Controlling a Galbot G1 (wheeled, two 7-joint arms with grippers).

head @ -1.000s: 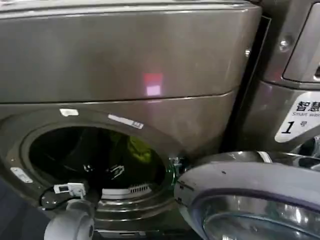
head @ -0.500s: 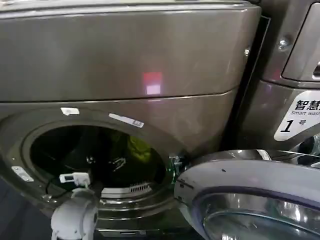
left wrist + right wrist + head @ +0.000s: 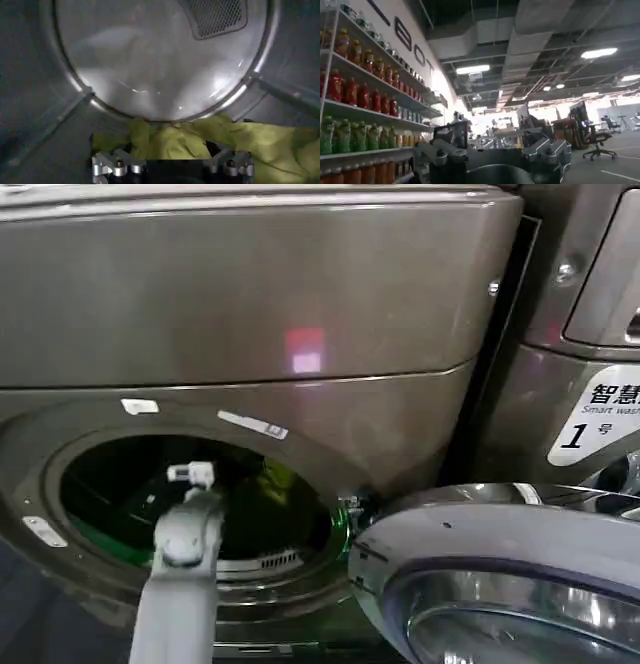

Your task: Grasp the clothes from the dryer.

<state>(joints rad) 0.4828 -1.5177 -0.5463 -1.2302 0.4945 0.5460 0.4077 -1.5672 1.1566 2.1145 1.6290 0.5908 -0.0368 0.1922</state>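
Note:
The dryer [image 3: 250,294] is the bronze-grey machine in front of me, its round mouth open. The clothes [image 3: 277,481], a yellow-green bundle, lie inside the drum toward its right side. My left arm reaches up through the mouth, and my left gripper [image 3: 190,474] is inside the drum, left of the bundle. In the left wrist view the clothes [image 3: 175,142] lie on the drum floor right in front of my left gripper [image 3: 171,159], which is open with nothing between its fingers. My right gripper [image 3: 492,161] is parked away from the dryer, open, and faces out into the room.
The dryer's round door [image 3: 500,574] hangs open at the lower right, close to the mouth. A neighbouring machine [image 3: 580,314] with a white sticker [image 3: 595,419] stands to the right. Ribs and a perforated vent [image 3: 217,17] show on the drum's walls.
My left arm has risen from the lower rim of the mouth and pushed into the drum, with the gripper now higher and nearer the clothes.

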